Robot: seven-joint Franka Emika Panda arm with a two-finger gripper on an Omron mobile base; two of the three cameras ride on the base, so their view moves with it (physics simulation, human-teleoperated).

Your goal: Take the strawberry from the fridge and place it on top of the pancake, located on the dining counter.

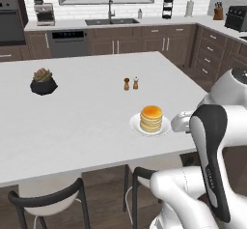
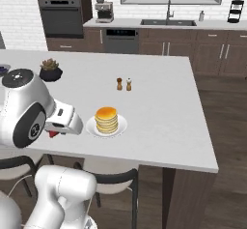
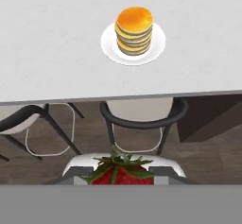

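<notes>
The strawberry (image 3: 121, 173), red with green leaves, sits between the finger tips at the bottom of the hand view, and my gripper (image 3: 121, 179) is shut on it. From the right base view a speck of red strawberry (image 2: 53, 135) shows under the white hand, left of the plate and near the counter's front edge. The pancake (image 1: 151, 118) (image 2: 106, 119) (image 3: 134, 29) is a golden stack on a white plate (image 3: 158, 46), standing on the white dining counter (image 1: 72, 126) (image 2: 159, 126) (image 3: 47, 38). My hand hovers short of the plate, over the counter's near edge. The fridge is out of view.
Salt and pepper shakers (image 1: 130, 83) (image 2: 124, 84) stand beyond the pancake. A potted plant (image 1: 43, 82) (image 2: 50, 70) is at the counter's left. Dark-framed stools (image 1: 48, 194) (image 2: 116, 179) (image 3: 142, 119) stand below the near edge. The sink counter and brown cabinets run along the back wall.
</notes>
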